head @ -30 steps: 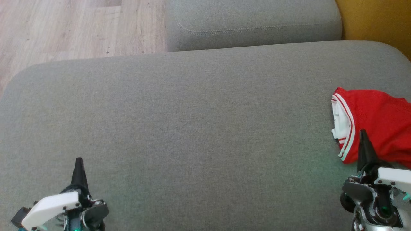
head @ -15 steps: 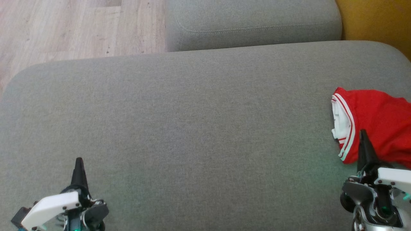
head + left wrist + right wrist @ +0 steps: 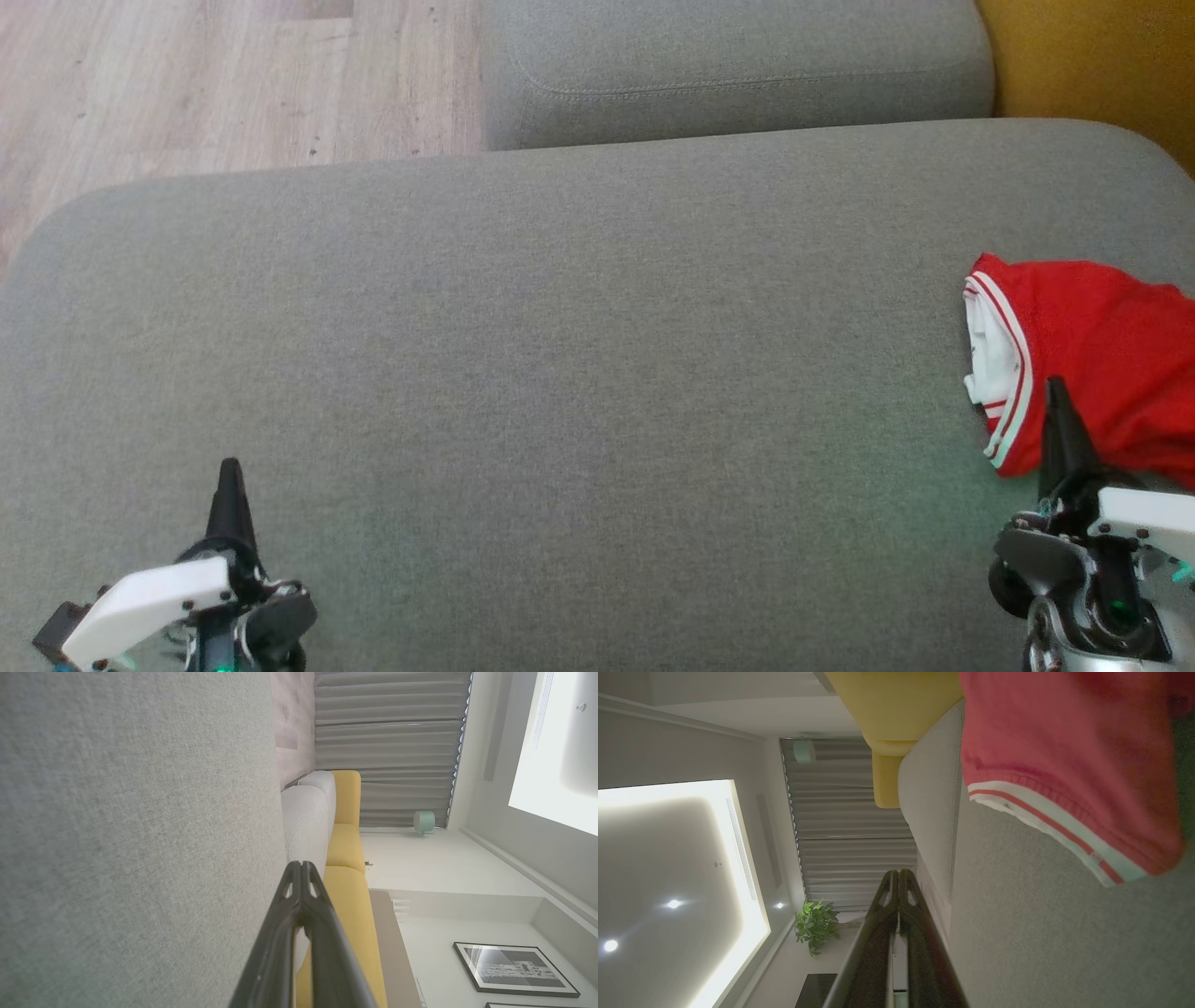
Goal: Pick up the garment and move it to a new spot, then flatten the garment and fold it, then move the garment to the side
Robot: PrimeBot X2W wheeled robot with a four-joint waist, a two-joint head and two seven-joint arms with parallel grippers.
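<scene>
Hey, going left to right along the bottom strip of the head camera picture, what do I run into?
left gripper → bare grey seat cushion → right gripper

head: even, soft, sharp | right wrist: dim, glowing white ceiling panel (image 3: pixel 677 858) glaring left of jaws | left wrist: bright, washed-out

The garment (image 3: pixel 1097 359) is a red shirt gathered into a compact, rumpled bundle rather than spread flat. On its inward side a white sleeve shows, bordered by a curved white band with thin red stripes. It lies on the grey seat cushion (image 3: pixel 560 373), at that cushion's far right end, about midway between its front and back edges, running past the head view's right border.
</scene>
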